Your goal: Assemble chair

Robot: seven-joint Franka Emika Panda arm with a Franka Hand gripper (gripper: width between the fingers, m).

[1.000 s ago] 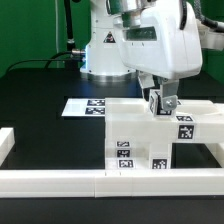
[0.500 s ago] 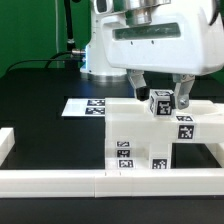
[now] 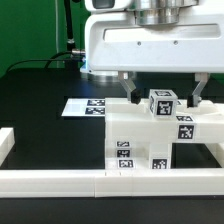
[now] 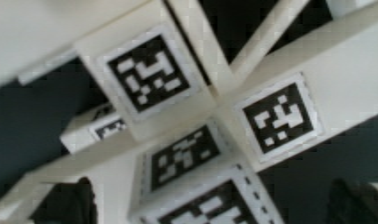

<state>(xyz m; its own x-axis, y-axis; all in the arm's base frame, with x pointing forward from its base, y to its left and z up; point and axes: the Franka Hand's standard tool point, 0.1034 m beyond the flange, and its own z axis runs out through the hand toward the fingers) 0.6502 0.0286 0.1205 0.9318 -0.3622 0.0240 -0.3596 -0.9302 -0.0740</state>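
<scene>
black table (image 3: 40, 95), white chair (image 3: 140, 135), green wall (image 3: 25, 25)

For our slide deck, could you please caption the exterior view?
Open gripper flanking the tagged cube atop the white chair parts.

1. A black table (image 3: 40, 95) carried everything; its top was dark and matte.
2. The marker board (image 3: 82, 105) lay flat on it near the middle. In the exterior view its right end was hidden behind the chair.
3. The chair (image 3: 135, 135), white tagged parts joined into one block, stood on the table in front of the board.
4. A low white rail (image 3: 60, 181) ran along the table's near edge, just in front of the chair. Whether they touched could not be told.
5. At the exterior view's left the rail turned back along the table's side.
</scene>
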